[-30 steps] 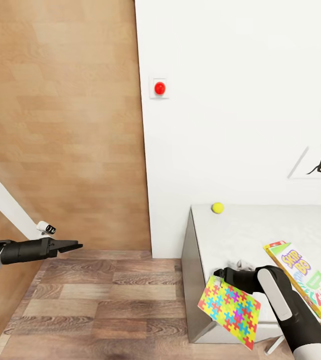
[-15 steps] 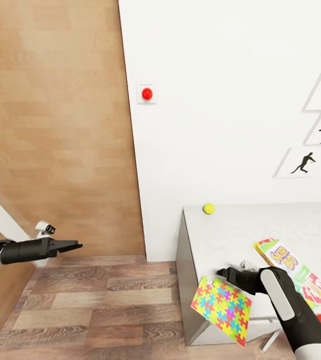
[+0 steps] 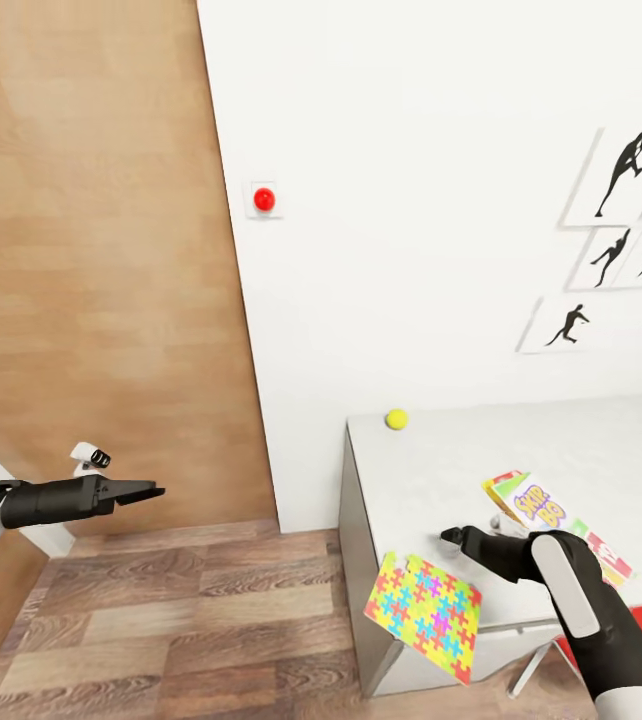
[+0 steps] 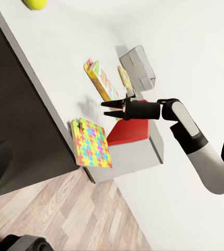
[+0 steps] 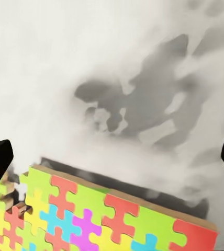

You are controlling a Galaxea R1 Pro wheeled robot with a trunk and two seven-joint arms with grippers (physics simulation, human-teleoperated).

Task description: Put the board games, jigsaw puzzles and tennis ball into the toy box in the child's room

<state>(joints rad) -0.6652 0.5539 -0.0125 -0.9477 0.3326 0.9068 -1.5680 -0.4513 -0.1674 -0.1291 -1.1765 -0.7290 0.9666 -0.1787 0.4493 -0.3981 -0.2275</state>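
Jigsaw puzzle [image 3: 423, 617] hangs over near corner of table [image 3: 441, 470], tilted, partly past edge; also seen in right wrist view [image 5: 107, 214]. Right gripper [image 3: 458, 541] just above its top edge, fingers spread, puzzle not clamped. Skip-Bo box [image 3: 536, 510] flat on table just beside right arm. Tennis ball [image 3: 396, 419] at far corner by wall. Toy box [image 4: 138, 68] at far end of table. Left gripper [image 3: 151, 491] over wood floor [image 3: 191, 610], well apart from table, fingers open, nothing held. Red knob [image 3: 264, 200] on wall.

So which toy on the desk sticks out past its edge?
The multicolour jigsaw puzzle, overhanging the table's front corner by the right gripper; the Skip-Bo box and tennis ball sit fully on top.
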